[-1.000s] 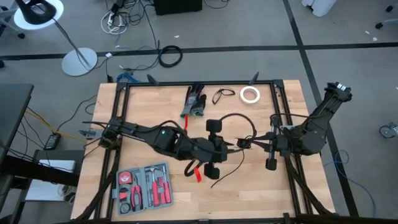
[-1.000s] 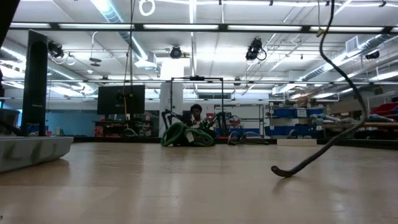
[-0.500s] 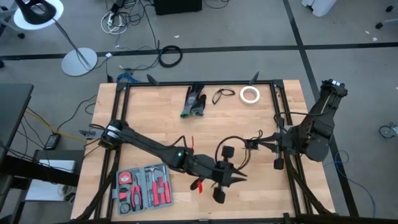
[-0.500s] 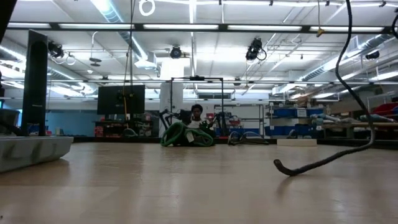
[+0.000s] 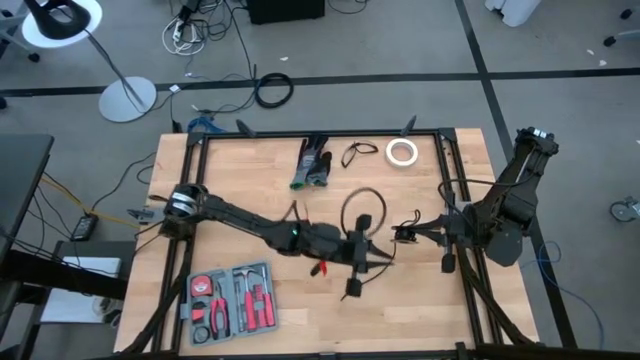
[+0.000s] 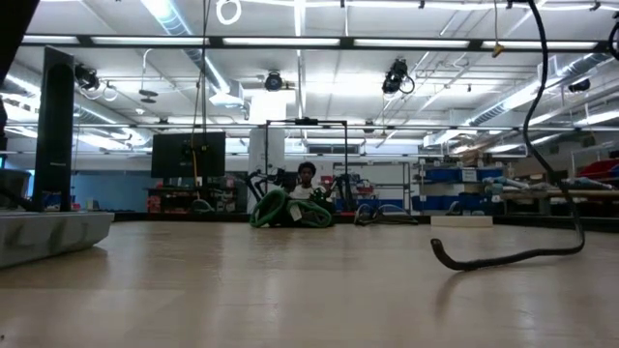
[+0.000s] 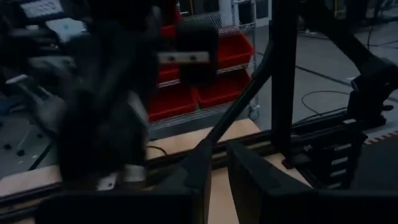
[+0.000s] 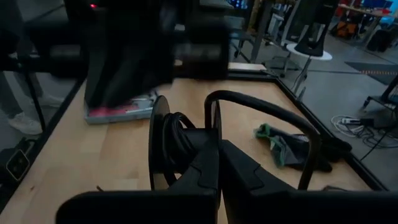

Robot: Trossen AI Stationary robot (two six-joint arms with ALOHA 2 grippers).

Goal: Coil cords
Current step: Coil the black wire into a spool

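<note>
A thin black cord (image 5: 364,196) arches in a loop between my two grippers at the table's middle right. Its loose tail (image 6: 488,259) lies on the wood and rises off the low view's right. My right gripper (image 5: 404,238) is shut on the cord's compact round bundle (image 8: 166,144). My left gripper (image 5: 366,262) reaches in from the left and is slightly open and empty; the cord (image 7: 239,106) runs past its fingers. A pair of glasses (image 5: 357,152) lies flat at the far edge. My left gripper holds nothing between its two fingers, near the free length below the arch. The cord runs past the fingers and is clear of the table there. My right gripper holds the round bundle at its edge (image 8: 186,138), pinched between the two fingers. It comes level from the table's right. The bundle stands on edge above the wood, and the cord arches out of it (image 8: 267,109).
A white tape roll (image 5: 402,151) and a green-grey glove pair (image 5: 312,164) lie at the far edge. An open tool case (image 5: 231,300) sits at the near left, a small red thing (image 5: 319,268) beside my left arm. The black frame rails (image 5: 452,180) border the table.
My left gripper has swung toward the table's near-right, then come back a little toward the middle. The cord's arch has drawn in to a smaller loop. My right gripper has shifted slightly toward the right edge. More of the cord's tail has settled flat on the table.
</note>
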